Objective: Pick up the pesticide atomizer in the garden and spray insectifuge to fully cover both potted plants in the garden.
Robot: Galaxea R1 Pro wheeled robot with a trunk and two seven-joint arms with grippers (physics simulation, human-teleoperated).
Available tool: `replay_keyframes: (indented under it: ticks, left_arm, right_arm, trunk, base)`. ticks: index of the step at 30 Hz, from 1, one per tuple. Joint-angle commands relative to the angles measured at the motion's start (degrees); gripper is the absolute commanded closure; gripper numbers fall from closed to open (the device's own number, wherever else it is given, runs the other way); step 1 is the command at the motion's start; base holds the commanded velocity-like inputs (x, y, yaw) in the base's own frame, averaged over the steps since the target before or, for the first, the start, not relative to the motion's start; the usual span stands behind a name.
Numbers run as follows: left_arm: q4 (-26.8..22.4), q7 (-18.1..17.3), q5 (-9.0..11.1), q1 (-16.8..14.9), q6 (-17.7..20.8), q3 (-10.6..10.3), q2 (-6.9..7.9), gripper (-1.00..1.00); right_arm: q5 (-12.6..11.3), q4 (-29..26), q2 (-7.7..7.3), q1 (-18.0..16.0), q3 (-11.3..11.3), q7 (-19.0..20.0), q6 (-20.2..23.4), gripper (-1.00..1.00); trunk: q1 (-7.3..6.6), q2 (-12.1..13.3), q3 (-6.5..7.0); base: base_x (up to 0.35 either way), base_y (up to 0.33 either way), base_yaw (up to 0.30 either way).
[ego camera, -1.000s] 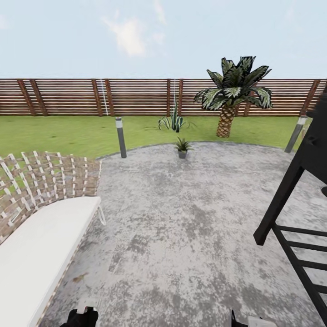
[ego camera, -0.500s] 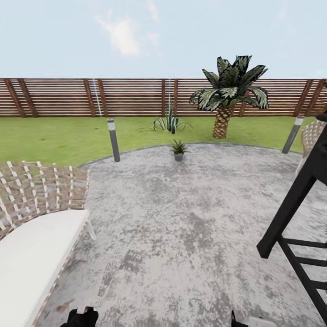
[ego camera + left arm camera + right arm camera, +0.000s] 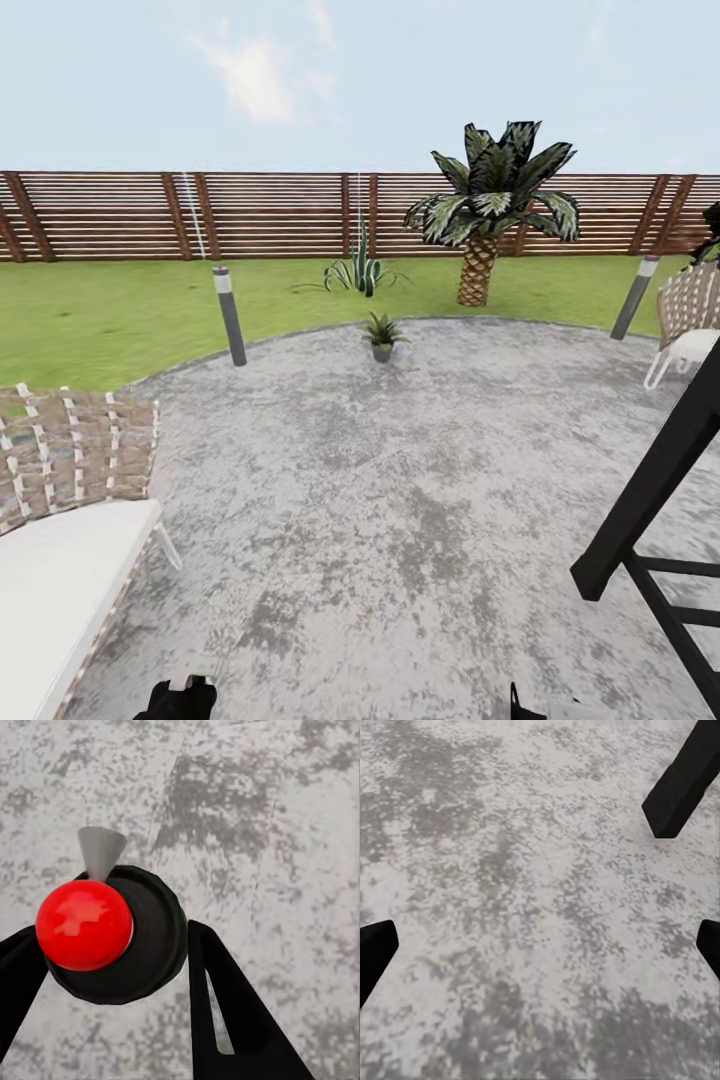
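Note:
One potted plant (image 3: 382, 335), a small green rosette in a grey pot, stands at the far rim of the round grey paving (image 3: 400, 480) in the garden. In the left wrist view my left gripper (image 3: 112, 935) is shut on the pesticide atomizer (image 3: 150, 937), seen end-on: a round black end with a red ball and a small grey cone. Both black fingers (image 3: 225, 1012) flank it above the paving. My right gripper (image 3: 540, 952) is open over bare paving, its fingertips wide apart. Both gripper tops peek in at the head view's lower edge: left gripper (image 3: 178, 698), right gripper (image 3: 530, 705).
A woven lounger with a white cushion (image 3: 50, 570) is near left. A black slanted frame (image 3: 650, 510) stands near right, with a woven chair (image 3: 690, 315) beyond. Two bollard lights (image 3: 230, 315) (image 3: 635, 297) edge the paving. A striped plant (image 3: 358, 270), a palm (image 3: 490, 215) and a slat fence (image 3: 270, 215) lie behind.
The whole head view has shifted left, so the camera has turned or rolled rightward. The lounger slid toward the left edge and a woven chair came into view at right.

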Motion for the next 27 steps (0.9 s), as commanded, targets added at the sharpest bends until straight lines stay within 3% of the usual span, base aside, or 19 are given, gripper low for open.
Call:
replay_keyframes:
  ticks: [1, 27]
  left_arm:
    - [0.1, -0.1, -0.1, 0.0, -0.2, 0.0, 0.02, 1.00]
    - [0.1, -0.1, -0.1, 0.0, -0.2, 0.0, 0.03, 1.00]
  right_arm:
    - [0.6, 0.1, 0.02, 0.0, -0.2, -0.4, -0.1, -1.00]
    - [0.6, 0.1, -0.01, 0.0, -0.2, -0.5, -0.1, -1.00]
  trunk:
    - [0.02, 0.0, -0.05]
    - [0.02, 0.0, -0.05]
  base:
    - [0.339, 0.000, 0.000]
    - [0.339, 0.000, 0.000]
